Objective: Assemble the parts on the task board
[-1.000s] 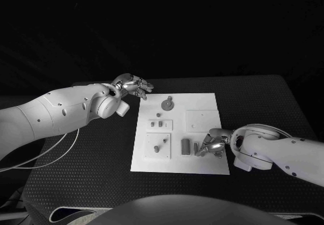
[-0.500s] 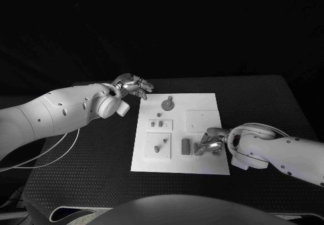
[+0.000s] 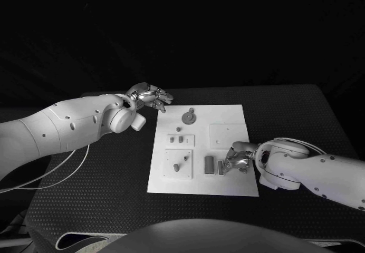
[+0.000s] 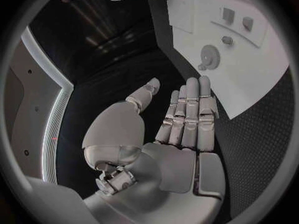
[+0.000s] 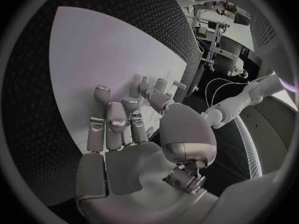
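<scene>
- I see the task board [image 3: 228,113] mid-table, carrying a gear-shaped part [image 3: 189,116] near its far edge.
- My left hand [image 3: 149,96] hovers off the board's far-left corner, fingers straight, together, holding nothing.
- My right hand [image 3: 237,159] curls over small upright parts [image 3: 209,164] near the board's near edge; I cannot tell whether it grips one.

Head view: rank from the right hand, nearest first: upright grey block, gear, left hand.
1. Upright grey block, on the board just beside the right hand.
2. Gear, at the board's far end.
3. Left hand, off the board past its far left corner.
</scene>
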